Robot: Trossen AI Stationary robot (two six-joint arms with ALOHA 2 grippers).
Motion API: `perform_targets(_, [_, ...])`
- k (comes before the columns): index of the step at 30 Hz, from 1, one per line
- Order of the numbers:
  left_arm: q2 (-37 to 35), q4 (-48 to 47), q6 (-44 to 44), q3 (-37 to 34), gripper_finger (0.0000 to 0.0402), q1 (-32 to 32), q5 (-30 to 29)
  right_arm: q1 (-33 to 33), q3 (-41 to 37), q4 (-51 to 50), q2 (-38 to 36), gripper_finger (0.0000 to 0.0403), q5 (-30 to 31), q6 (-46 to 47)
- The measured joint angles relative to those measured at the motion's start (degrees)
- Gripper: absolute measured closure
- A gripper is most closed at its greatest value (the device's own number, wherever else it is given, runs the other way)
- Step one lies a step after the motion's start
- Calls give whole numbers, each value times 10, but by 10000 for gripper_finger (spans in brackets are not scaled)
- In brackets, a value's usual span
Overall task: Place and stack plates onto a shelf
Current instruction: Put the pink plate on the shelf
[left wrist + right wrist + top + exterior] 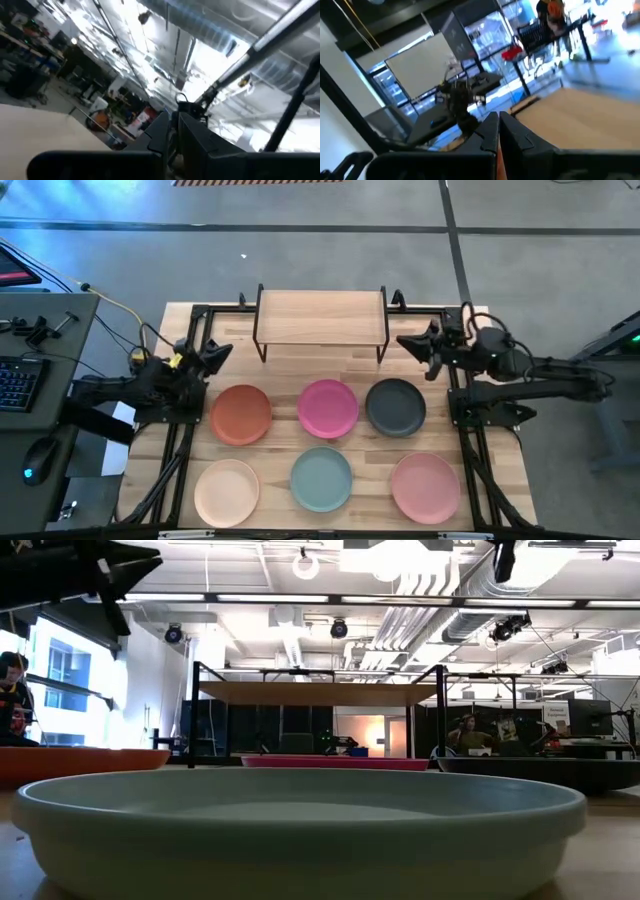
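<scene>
Six round plates lie flat on the table in two rows. Far row: terracotta (240,414), magenta (328,407), dark grey (396,406). Near row: cream (227,491), pale teal (321,478), salmon (425,487). The teal plate (300,830) fills the low view's foreground. The shelf (321,317) stands on its black legs at the table's far edge, its wood top bare. My left gripper (216,353) hovers shut, raised above the table's left side, beyond the terracotta plate. My right gripper (413,343) hovers shut above the right side, beyond the grey plate. Both touch nothing.
Black arm frames run along the table's left (180,450) and right (470,450) sides. A desk with a keyboard (20,380) and mouse stands left of the table. Bare wood lies between the shelf and the far row of plates.
</scene>
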Motion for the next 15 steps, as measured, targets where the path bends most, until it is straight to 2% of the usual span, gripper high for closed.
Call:
perform_targets(3, [60,-19,21,60,361,-1,4,0,0,1,28,402,-11,46])
perform_targets(5, [109,-63,54,114,347,-1,5,0,0,9,49,401,-25,71])
perform_targets(7, [149,-144,90,181,330,-1,6,0,2,15,70,393,-41,80])
perform_targets(9, [180,-265,114,250,312,-1,-5,0,12,14,93,379,-50,86])
perform_targets(12, [221,-419,116,329,285,-1,-37,8,42,-19,133,346,-63,87])
perform_targets(15, [239,-474,92,367,264,-1,-47,23,96,-119,184,302,-79,69])
